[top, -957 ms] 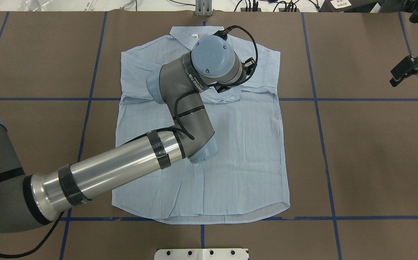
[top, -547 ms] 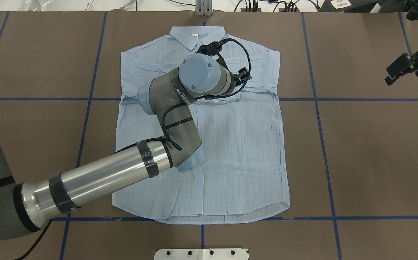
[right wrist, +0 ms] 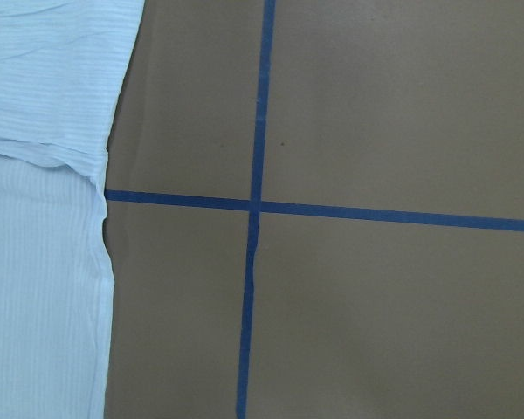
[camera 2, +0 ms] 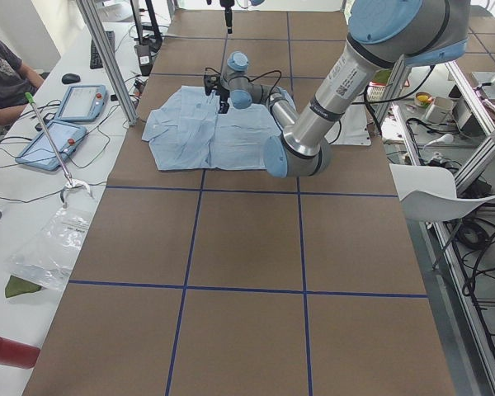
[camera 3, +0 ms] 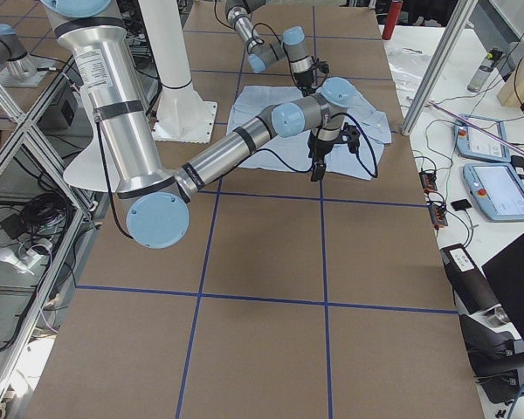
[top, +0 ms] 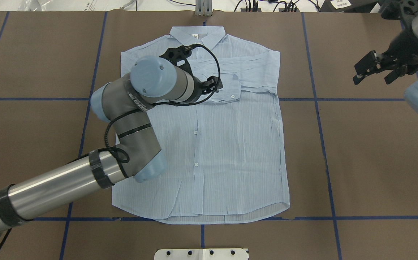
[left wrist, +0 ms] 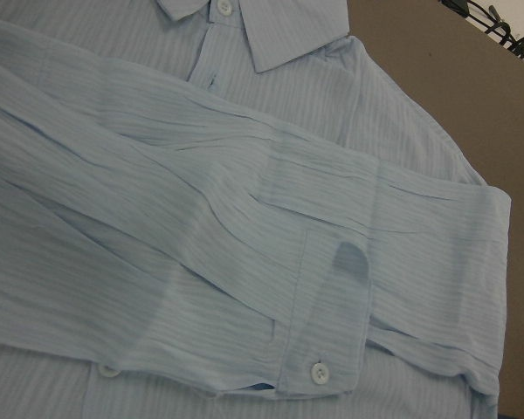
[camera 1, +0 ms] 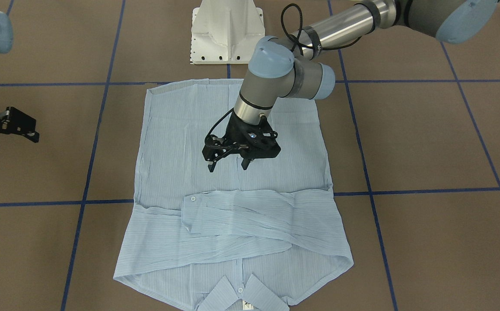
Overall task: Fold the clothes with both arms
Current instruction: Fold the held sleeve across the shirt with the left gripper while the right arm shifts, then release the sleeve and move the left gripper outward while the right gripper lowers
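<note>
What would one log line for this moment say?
shirt: flat, sleeves folded across chest | left pincer: open over shirt | right pincer: open, clear of shirt

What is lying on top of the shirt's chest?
The sleeves lie folded across the chest of the shirt, with one buttoned cuff showing. The front beneath them is covered.

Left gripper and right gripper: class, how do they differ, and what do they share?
The left gripper hangs over the shirt; the right gripper hangs beside it, over bare table. The left gripper's wrist view is filled by cloth; the right gripper's shows mostly table and blue tape. Both are open, holding nothing.
</note>
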You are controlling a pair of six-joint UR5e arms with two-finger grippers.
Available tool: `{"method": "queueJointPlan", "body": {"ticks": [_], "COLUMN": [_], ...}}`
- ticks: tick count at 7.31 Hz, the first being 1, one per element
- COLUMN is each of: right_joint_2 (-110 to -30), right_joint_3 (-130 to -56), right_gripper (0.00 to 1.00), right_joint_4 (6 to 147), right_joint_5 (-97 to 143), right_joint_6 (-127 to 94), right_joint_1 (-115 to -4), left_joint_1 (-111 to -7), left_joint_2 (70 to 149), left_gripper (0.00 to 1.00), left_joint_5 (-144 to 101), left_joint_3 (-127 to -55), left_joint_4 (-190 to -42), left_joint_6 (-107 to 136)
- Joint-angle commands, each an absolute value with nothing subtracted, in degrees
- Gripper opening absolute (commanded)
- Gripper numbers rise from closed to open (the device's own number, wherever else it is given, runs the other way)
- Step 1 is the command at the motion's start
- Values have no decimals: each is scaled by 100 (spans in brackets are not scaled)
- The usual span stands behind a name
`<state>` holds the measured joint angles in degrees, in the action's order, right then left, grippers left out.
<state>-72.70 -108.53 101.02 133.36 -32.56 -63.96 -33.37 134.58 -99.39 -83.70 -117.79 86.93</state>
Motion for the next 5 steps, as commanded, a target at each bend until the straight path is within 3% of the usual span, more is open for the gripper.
{"method": "queueJointPlan", "body": {"ticks": [1, 3, 5], "right_joint_2": [-7347, -7802, -7840], "right_joint_3": [-11222, -11914, -12233], "right_gripper": [100, 100, 100], "right_joint_4": [9633, 9607, 9598], "right_joint_5": [12807, 12221, 11438], "right_joint_6": [-4269, -5039, -6217], "right_joint_1": [-5672, -4900, -3671], "left_joint_1": [-3384, -3375, -3375], "left_joint_2": [12127, 11367, 10770], "left_gripper": [99, 99, 98], "left_joint_5": [-10019, -10020, -10055], "left_joint_3": [-10370, -11571, -12073], "left_joint_4": [-10658, -9986, -9984], "left_joint_6": [7984, 7779, 7787]}}
